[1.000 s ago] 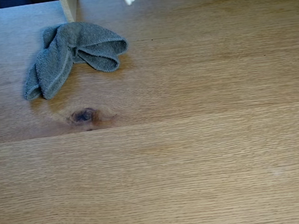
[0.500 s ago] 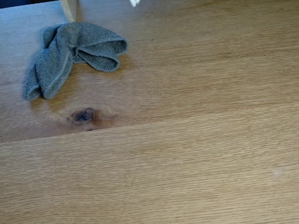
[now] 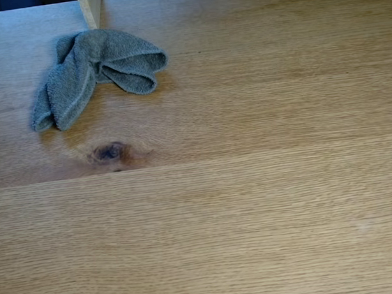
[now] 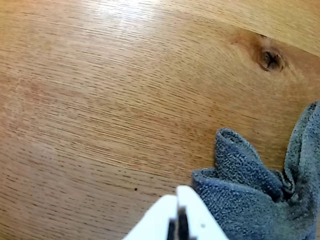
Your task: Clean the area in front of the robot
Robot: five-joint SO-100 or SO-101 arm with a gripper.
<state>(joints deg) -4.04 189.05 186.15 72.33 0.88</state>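
Hovering closed claw [image 4: 177,209] beside unlabelled grey cloth [image 4: 260,195]

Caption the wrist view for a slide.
Closed white hand poised above oak tabletop beside crumpled grey cloth, dark knot beyond.

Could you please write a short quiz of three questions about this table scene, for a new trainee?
1. True or false: the gripper holds the grey cloth.
2. In the fixed view, the dark knot lies where, relative to the cloth? A) below B) above C) far right
3. Fill in: in the wrist view the gripper's fingers are ____ .

Key: 1 false; 2 A; 3 shut
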